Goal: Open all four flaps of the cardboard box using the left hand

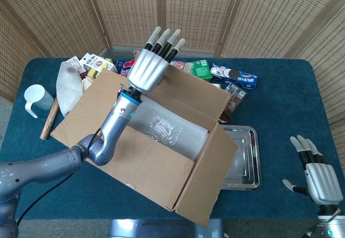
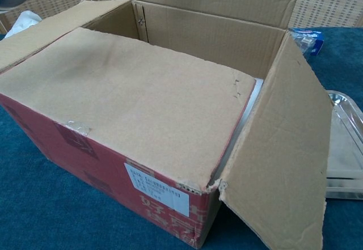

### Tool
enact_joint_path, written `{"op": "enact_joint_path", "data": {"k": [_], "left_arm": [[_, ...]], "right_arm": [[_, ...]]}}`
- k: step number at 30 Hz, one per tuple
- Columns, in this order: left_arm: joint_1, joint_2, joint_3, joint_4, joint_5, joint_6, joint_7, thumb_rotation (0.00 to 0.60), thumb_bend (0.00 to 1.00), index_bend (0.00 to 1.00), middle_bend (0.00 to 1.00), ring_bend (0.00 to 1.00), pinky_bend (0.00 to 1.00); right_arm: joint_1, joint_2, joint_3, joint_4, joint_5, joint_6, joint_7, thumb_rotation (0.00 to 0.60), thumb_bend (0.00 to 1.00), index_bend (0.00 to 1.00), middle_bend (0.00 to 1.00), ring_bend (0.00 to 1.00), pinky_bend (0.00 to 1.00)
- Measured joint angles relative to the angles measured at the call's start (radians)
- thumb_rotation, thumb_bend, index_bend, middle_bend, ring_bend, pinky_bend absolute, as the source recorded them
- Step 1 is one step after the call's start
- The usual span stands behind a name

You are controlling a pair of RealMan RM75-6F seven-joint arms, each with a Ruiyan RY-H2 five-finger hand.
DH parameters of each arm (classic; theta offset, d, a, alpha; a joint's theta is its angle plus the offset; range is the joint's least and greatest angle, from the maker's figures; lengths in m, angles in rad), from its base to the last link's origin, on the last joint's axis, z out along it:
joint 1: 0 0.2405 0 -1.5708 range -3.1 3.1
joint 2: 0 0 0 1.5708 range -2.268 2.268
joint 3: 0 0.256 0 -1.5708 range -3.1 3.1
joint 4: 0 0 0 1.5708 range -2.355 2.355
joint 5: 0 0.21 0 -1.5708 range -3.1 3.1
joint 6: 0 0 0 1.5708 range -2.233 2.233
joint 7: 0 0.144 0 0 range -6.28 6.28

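Note:
The cardboard box [image 1: 151, 157] sits mid-table, red-sided in the chest view [image 2: 108, 170]. My left hand [image 1: 149, 65] is raised over its far edge, fingers straight and spread, its palm side against the far flap [image 1: 199, 95], which stands up and leans back. The near flap [image 2: 130, 102] lies flat over the box. The left flap [image 1: 81, 111] is spread outward. The right flap [image 2: 283, 148] hangs out and down. A crumpled clear plastic bag [image 1: 164, 127] shows inside. My right hand [image 1: 318, 178] rests open at the table's front right, holding nothing.
Snack packets [image 1: 207, 76] line the table behind the box. A white mug [image 1: 35, 99], a wooden stick [image 1: 49, 119] and a white plastic bag [image 1: 67, 87] lie to the left. A metal tray [image 1: 245, 162] sits right of the box, partly under the right flap.

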Motion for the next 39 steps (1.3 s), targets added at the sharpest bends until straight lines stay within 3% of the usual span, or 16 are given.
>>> {"op": "enact_joint_path", "data": {"k": [6, 13, 22, 27, 29, 32, 39], "left_arm": [[-0.036, -0.044, 0.0, 0.087, 0.03, 0.019, -0.081, 0.6, 0.06, 0.0, 0.0, 0.0, 0.0], [-0.03, -0.027, 0.006, 0.06, 0.045, 0.044, -0.111, 0.6, 0.06, 0.0, 0.0, 0.0, 0.0], [0.028, 0.057, 0.04, -0.094, 0.059, 0.065, -0.121, 0.6, 0.06, 0.0, 0.0, 0.0, 0.0], [0.078, 0.182, 0.068, -0.285, -0.005, -0.002, -0.113, 0.6, 0.06, 0.02, 0.0, 0.0, 0.0], [0.098, 0.26, 0.078, -0.385, -0.064, -0.048, -0.104, 0.6, 0.06, 0.06, 0.03, 0.01, 0.04], [0.123, 0.374, 0.093, -0.505, -0.167, -0.115, -0.094, 0.6, 0.06, 0.18, 0.15, 0.06, 0.11], [0.168, 0.531, 0.144, -0.623, -0.332, -0.237, -0.127, 0.6, 0.05, 0.45, 0.38, 0.21, 0.25]], "right_arm": [[0.003, -0.001, 0.003, 0.001, 0.009, -0.004, -0.003, 0.6, 0.0, 0.0, 0.0, 0.0, 0.21], [0.004, -0.004, -0.002, 0.0, 0.003, -0.008, -0.011, 0.6, 0.0, 0.0, 0.0, 0.0, 0.21], [0.001, -0.007, -0.012, -0.003, -0.021, 0.002, -0.019, 0.6, 0.0, 0.0, 0.0, 0.0, 0.21], [0.001, -0.01, -0.017, -0.001, -0.026, 0.0, -0.024, 0.6, 0.0, 0.0, 0.0, 0.0, 0.21], [0.001, -0.013, -0.018, -0.001, -0.027, -0.002, -0.029, 0.6, 0.0, 0.0, 0.0, 0.0, 0.21], [0.002, -0.017, -0.021, -0.003, -0.032, -0.004, -0.037, 0.6, 0.0, 0.0, 0.0, 0.0, 0.21], [0.004, -0.026, -0.025, -0.006, -0.032, -0.009, -0.059, 0.6, 0.0, 0.0, 0.0, 0.0, 0.21]]}}
